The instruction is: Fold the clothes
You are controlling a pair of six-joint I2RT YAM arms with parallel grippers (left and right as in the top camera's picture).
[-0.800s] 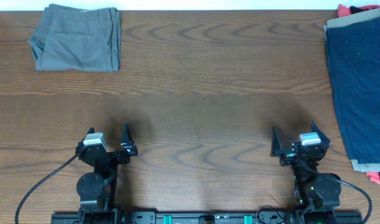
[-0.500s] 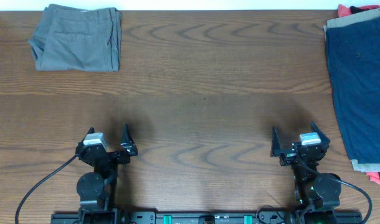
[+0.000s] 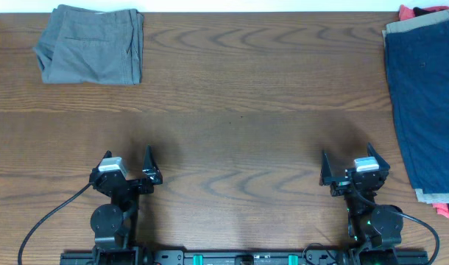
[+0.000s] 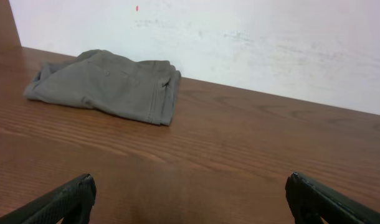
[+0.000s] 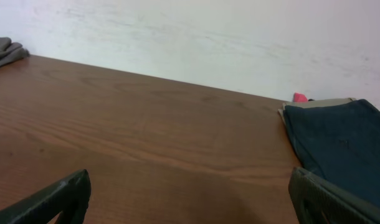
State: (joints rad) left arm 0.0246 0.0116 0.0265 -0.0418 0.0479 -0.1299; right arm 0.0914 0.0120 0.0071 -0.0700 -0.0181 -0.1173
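Sitting at the start of the next fold as far as I can judge: my left gripper (image 3: 127,156) and right gripper (image 3: 346,153) are both parked at the near edge of the table (image 3: 232,88), jaws spread wide and holding nothing. The navy shorts (image 3: 423,103) are what I'd go for. They lie flat on top of a pile at the far right edge, well apart from either arm but much closer to the right one. To do it well, I'd send the right arm in low and pinch only the top layer near the edge facing the middle of the table, because tan shorts (image 3: 402,26) sit directly underneath and I don't want to drag both. Then I'd pull the navy pair to the bare wood in the centre, where the left arm can reach a corner too. Count-wise I see one pair of grey shorts (image 3: 88,44), already folded in the far left corner, one navy pair, one tan pair showing only as edges, and some pink cloth (image 3: 416,11) peeking out behind the pile, though I can't tell what that is.
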